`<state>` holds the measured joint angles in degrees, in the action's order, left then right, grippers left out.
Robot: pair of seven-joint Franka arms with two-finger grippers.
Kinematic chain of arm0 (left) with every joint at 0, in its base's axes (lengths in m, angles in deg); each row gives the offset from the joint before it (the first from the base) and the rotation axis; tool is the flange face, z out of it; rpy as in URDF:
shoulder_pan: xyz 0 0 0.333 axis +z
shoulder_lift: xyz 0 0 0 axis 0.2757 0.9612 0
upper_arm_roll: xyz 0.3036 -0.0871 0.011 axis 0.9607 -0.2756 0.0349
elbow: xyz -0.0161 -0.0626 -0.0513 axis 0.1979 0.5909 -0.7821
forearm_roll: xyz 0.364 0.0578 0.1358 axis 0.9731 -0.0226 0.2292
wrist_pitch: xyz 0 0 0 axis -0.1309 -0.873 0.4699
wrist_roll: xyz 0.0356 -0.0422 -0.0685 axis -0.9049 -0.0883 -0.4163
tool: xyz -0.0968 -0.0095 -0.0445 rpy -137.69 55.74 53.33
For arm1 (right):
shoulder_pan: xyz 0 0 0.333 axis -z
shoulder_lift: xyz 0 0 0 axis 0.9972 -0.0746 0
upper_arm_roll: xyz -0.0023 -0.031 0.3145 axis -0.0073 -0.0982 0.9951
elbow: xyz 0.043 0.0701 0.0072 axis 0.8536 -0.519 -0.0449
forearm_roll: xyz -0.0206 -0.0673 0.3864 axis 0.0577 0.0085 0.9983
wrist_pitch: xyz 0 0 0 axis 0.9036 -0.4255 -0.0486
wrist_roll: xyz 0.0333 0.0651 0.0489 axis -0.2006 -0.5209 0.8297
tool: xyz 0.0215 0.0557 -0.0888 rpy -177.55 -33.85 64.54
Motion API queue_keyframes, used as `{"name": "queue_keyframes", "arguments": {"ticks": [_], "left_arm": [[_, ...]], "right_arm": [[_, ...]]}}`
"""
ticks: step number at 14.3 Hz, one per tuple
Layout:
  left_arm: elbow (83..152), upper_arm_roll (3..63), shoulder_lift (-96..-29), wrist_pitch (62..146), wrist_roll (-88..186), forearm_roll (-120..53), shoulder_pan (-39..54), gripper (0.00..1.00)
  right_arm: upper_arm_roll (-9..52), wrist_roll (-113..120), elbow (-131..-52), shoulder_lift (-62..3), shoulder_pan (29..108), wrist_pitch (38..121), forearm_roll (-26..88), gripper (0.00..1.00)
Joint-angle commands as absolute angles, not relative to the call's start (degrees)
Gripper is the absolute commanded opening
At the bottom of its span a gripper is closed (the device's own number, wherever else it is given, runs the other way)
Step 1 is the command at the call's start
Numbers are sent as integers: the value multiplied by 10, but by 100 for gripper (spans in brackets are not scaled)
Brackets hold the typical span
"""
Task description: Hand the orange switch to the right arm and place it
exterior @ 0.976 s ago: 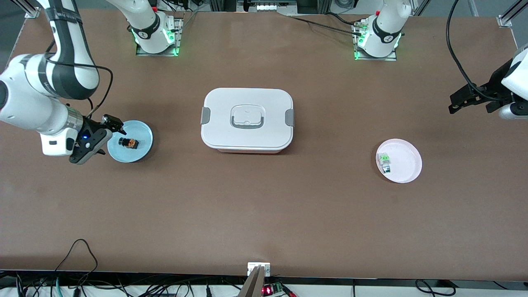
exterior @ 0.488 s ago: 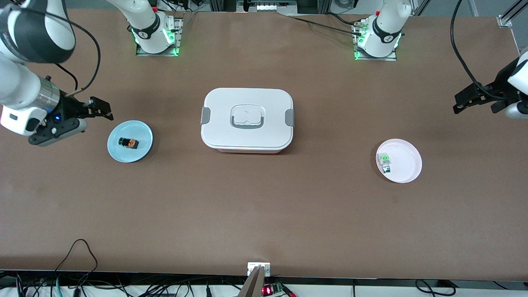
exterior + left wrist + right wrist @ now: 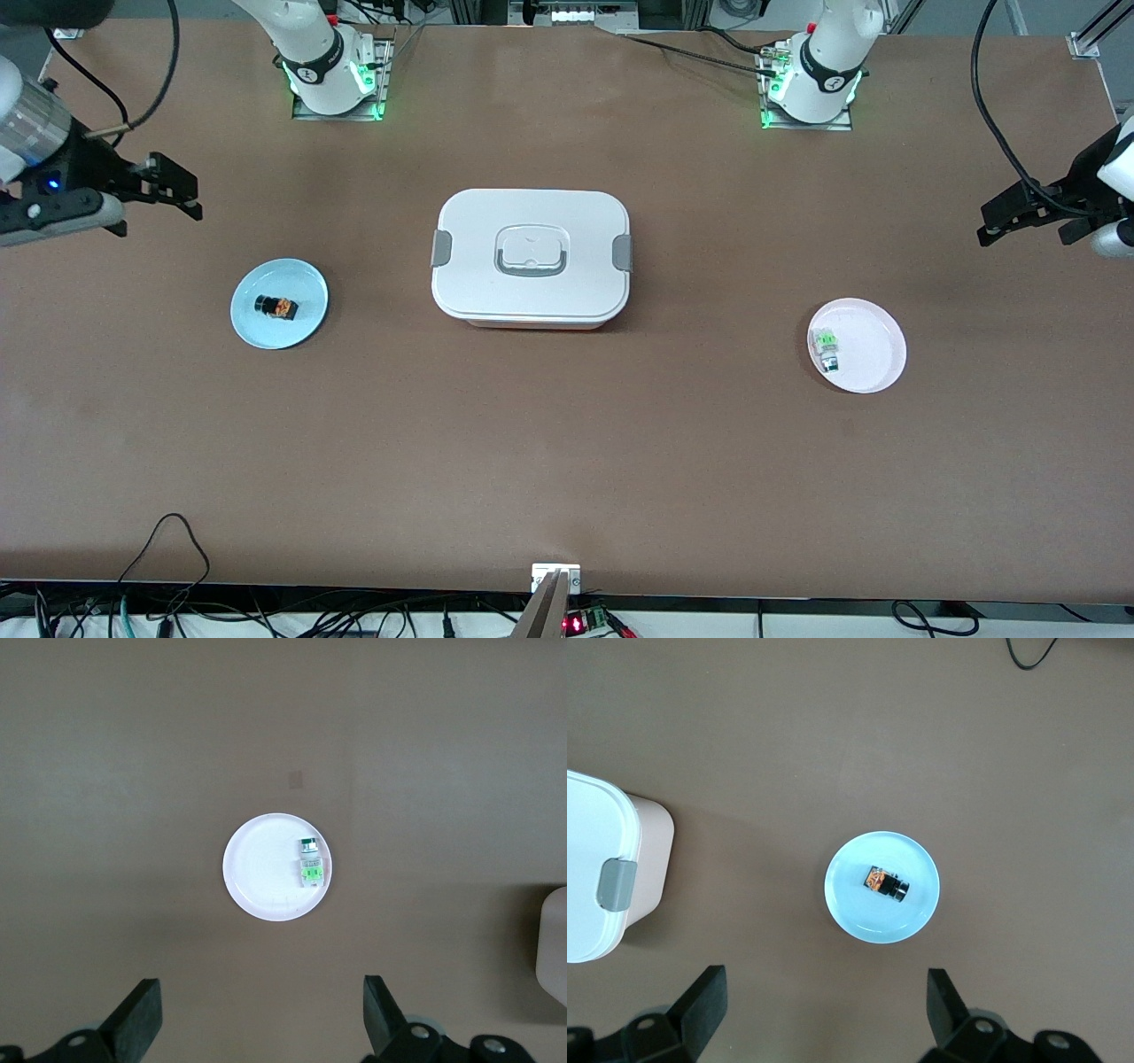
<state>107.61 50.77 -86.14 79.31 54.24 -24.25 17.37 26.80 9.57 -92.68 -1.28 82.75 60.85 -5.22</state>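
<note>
The orange switch [image 3: 275,307] [image 3: 886,883], a small black cylinder with an orange band, lies on its side on a light blue plate [image 3: 306,292] [image 3: 859,904] toward the right arm's end of the table. My right gripper [image 3: 177,188] [image 3: 824,988] hangs open and empty in the air over bare table beside that plate, well clear of the switch. My left gripper [image 3: 992,220] [image 3: 261,992] waits open and empty above the table's edge at the left arm's end.
A white lidded box [image 3: 530,257] [image 3: 594,868] with grey clasps stands mid-table. A pale pink plate [image 3: 873,354] [image 3: 261,873] at the left arm's end carries a green-and-white switch [image 3: 827,347] [image 3: 309,862]. Cables [image 3: 168,532] trail along the table's front edge.
My right gripper has risen off the blue plate and pulled back toward the table's end, open, leaving the orange switch lying there. The left gripper has barely shifted.
</note>
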Motion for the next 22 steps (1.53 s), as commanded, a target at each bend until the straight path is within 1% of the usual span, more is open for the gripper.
{"name": "queue_keyframes", "arguments": {"ticks": [1,4,6,14,18,22], "left_arm": [[1058,508,-851,784,551,-231,174,100],[1057,507,-851,785,553,-232,174,100],[1057,507,-852,784,553,-233,174,100],[1057,507,-854,782,550,-234,174,100],[1057,508,-854,772,550,-238,175,100],[1057,508,-854,770,547,-242,175,100]], "right_arm": [[278,63,-885,-11,840,554,-56,100],[282,-26,-869,-13,840,529,-57,100],[281,-56,-867,-15,840,528,-57,100],[280,-50,-848,-29,840,534,-59,100],[279,-54,-815,-39,840,526,-60,100],[280,-55,-809,-43,840,506,-66,100]]}}
